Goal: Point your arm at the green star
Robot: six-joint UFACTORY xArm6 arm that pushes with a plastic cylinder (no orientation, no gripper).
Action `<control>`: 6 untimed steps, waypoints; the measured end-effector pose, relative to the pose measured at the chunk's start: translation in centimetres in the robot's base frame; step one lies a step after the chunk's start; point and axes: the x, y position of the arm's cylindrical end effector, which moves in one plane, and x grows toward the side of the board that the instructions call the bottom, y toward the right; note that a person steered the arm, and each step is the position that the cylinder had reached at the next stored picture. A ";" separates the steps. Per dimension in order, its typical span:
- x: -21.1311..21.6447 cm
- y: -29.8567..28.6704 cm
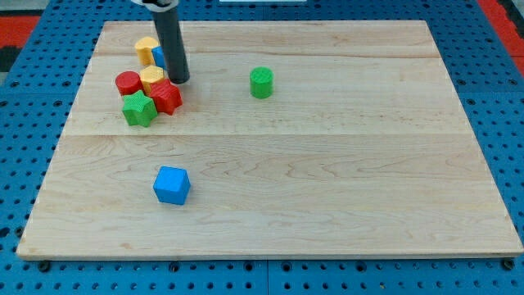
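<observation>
**Closing on the green star**

My tip [178, 80], a bare rod with nothing to clench or release, rests on the counter [327, 205] at the cluster's right edge. You'll find the green star [139, 108] near it, down-left, beyond the red block [166, 97]. The approach looks unfinished. Next, skirt below that block.

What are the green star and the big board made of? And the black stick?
The green star looks like matte plastic, probably 3D-printed: fine ridges show on its sides. The board looks like pale unpainted wood: grain lines and plank seams run across it. My rod, ending at my tip at the right edge of the star's cluster, looks like smooth dark plastic or metal; I cannot tell which.
</observation>
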 end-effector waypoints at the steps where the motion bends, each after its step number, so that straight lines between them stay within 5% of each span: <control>1: 4.8 1.7; 2: 8.4 4.3; 4: 2.9 1.2; 5: 4.7 -3.9; 6: 7.3 -2.7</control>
